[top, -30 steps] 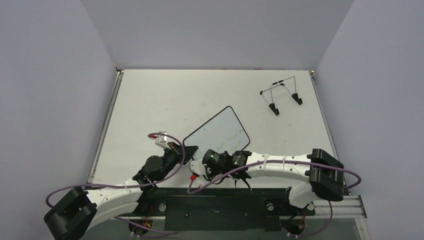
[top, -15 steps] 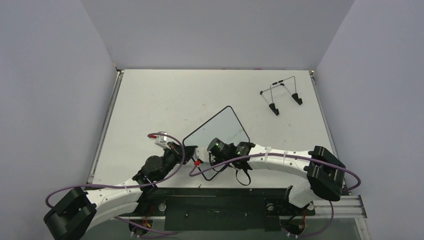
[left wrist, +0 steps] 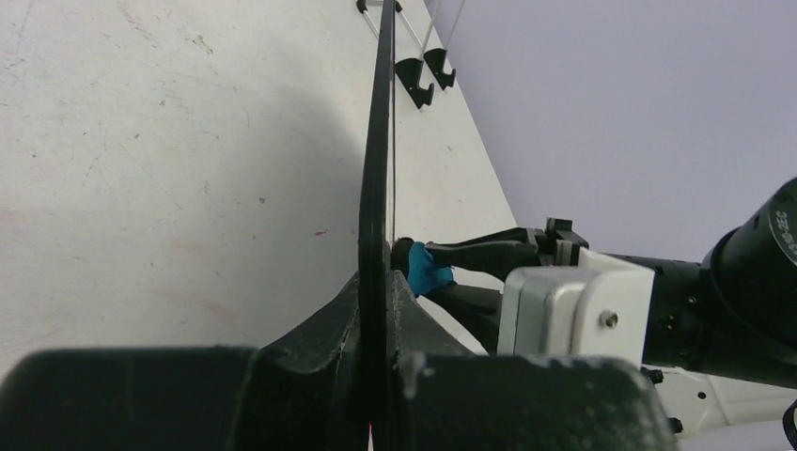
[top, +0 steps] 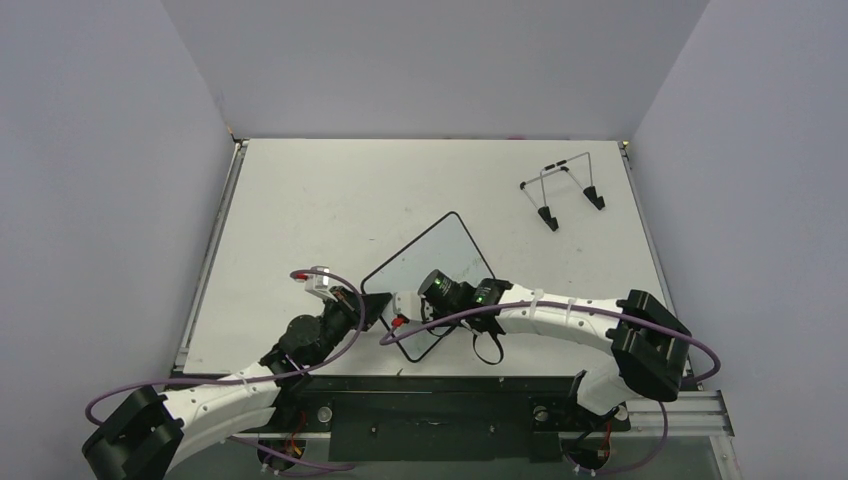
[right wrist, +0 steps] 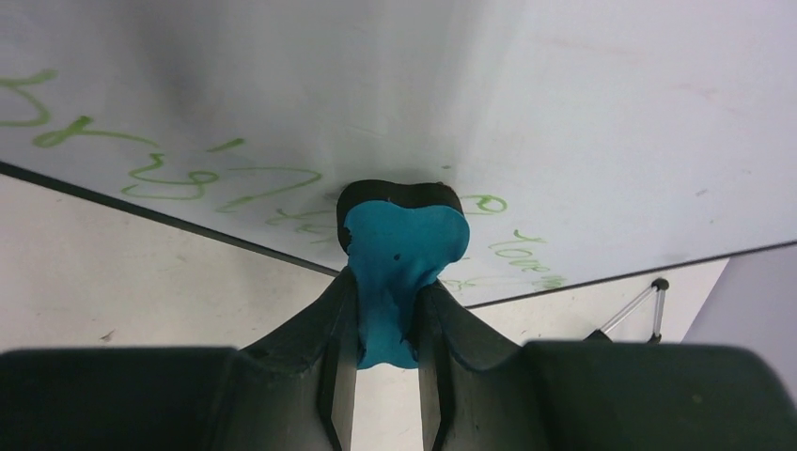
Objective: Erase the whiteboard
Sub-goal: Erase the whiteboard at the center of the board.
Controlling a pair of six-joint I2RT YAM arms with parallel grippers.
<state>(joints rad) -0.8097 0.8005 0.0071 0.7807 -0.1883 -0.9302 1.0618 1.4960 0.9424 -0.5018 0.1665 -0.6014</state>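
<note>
The whiteboard (top: 432, 262) is raised off the table, and my left gripper (top: 374, 307) is shut on its near left corner. The left wrist view shows the whiteboard (left wrist: 378, 160) edge-on, its black rim clamped in my left gripper (left wrist: 383, 305). My right gripper (top: 401, 318) is shut on a blue eraser (right wrist: 402, 246). The eraser's black pad presses on the whiteboard (right wrist: 526, 85) near its lower edge. Green handwriting (right wrist: 179, 169) lies left and right of the pad. The blue eraser (left wrist: 428, 270) also shows beside the board in the left wrist view.
A thin wire stand (top: 562, 190) with black feet stands at the back right of the table (top: 320, 200). Its feet (left wrist: 414, 79) show beyond the board's far end in the left wrist view. The grey walls enclose the table on three sides.
My right gripper has slid the eraser a short way across the board. The board has moved slightly, and the left arm has shifted a little with it.
</note>
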